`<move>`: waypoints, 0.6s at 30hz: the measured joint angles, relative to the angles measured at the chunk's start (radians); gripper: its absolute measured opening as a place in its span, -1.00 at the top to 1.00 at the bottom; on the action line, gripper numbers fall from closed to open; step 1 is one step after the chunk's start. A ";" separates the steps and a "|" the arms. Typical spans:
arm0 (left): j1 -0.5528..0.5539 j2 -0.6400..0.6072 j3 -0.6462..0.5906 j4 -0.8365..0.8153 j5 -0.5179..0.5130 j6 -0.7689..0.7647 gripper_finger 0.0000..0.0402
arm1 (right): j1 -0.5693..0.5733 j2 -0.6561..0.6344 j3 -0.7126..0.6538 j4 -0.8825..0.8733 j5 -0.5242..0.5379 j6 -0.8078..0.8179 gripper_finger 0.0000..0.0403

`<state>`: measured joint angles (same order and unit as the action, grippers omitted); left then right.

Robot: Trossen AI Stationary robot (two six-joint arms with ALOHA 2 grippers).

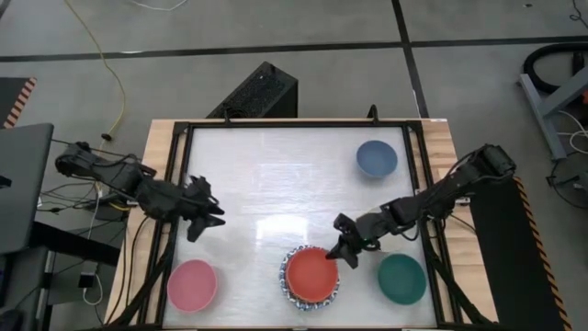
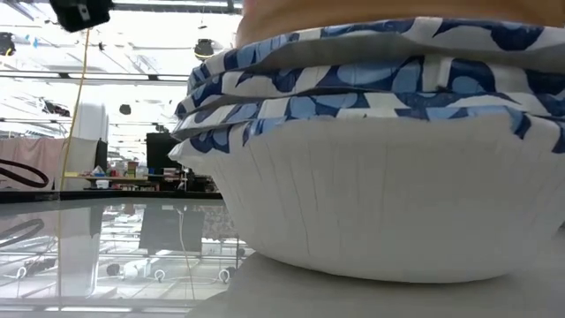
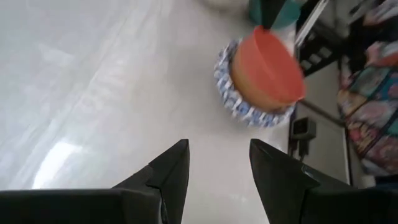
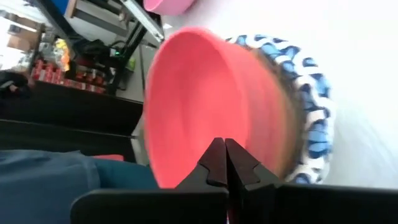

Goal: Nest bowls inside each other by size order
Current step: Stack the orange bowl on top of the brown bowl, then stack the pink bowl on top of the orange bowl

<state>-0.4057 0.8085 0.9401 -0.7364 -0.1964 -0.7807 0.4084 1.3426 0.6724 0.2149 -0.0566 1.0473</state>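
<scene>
Five spots hold bowls on my bench, red bowl (image 1: 310, 273) nested atop the blue-rimmed white stack (image 1: 292, 295) at the near edge — my right hand (image 1: 346, 248) clenched at its rim, grasping it, my left hand (image 1: 206, 220) released near the left edge, pink bowl (image 1: 192, 284), teal bowl (image 1: 401, 279), blue bowl, white bowl apart.

Bowl colours on the pale, glossy table (image 1: 276, 175)

A red-orange bowl (image 1: 310, 274) sits in white bowls with blue patterned rims (image 1: 292, 296); their outer walls are plain white. A pink bowl (image 1: 191, 284), a teal bowl (image 1: 401, 279) and a dusty blue bowl (image 1: 377, 158) are plain.
</scene>
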 joint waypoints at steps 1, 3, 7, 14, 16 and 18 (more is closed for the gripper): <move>0.000 0.012 0.000 -0.008 0.009 -0.001 0.22 | -0.001 0.000 0.000 -0.003 0.000 -0.001 0.98; 0.000 0.030 0.000 -0.011 0.026 0.001 0.22 | -0.008 0.000 0.000 0.000 -0.001 -0.003 0.98; 0.000 0.051 0.000 -0.007 0.075 -0.013 0.22 | -0.028 0.000 0.000 -0.001 -0.037 -0.009 0.98; 0.000 0.058 0.000 -0.050 0.188 -0.039 0.22 | -0.059 0.000 0.000 0.004 -0.055 -0.034 0.98; -0.002 0.058 0.000 -0.094 0.193 -0.047 0.22 | -0.068 0.000 0.000 0.002 -0.055 -0.037 0.98; -0.012 0.058 0.000 -0.124 0.193 -0.070 0.22 | -0.072 0.000 0.000 0.006 -0.055 -0.056 0.98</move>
<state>-0.4180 0.8661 0.9401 -0.8607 -0.0038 -0.8506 0.3367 1.3426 0.6724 0.2212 -0.1112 0.9912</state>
